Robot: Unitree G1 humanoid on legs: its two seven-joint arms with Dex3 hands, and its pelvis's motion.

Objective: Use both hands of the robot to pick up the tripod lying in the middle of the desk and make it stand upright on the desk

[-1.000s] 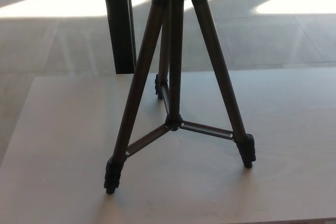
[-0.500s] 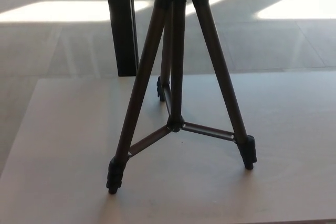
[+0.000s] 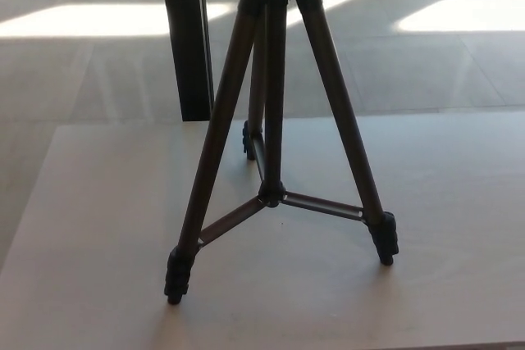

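Observation:
The tripod [image 3: 275,120] stands upright on the light wooden desk [image 3: 98,227], its three brown legs spread and braced by struts to a black centre hub [image 3: 271,196]. Black rubber feet rest on the desk at front left [image 3: 176,276], front right [image 3: 385,239] and at the back [image 3: 248,138]. Its top is cut off by the upper edge of the picture. Neither of my hands shows in the head view.
A dark vertical post [image 3: 187,38] rises behind the desk's far edge, left of the tripod. Beyond lies a tiled floor [image 3: 426,55] with bright bands of sunlight. The desk's left edge [image 3: 29,202] runs diagonally at picture left.
The whole picture has shifted slightly, so the camera has moved. The tripod stands on the desk as before.

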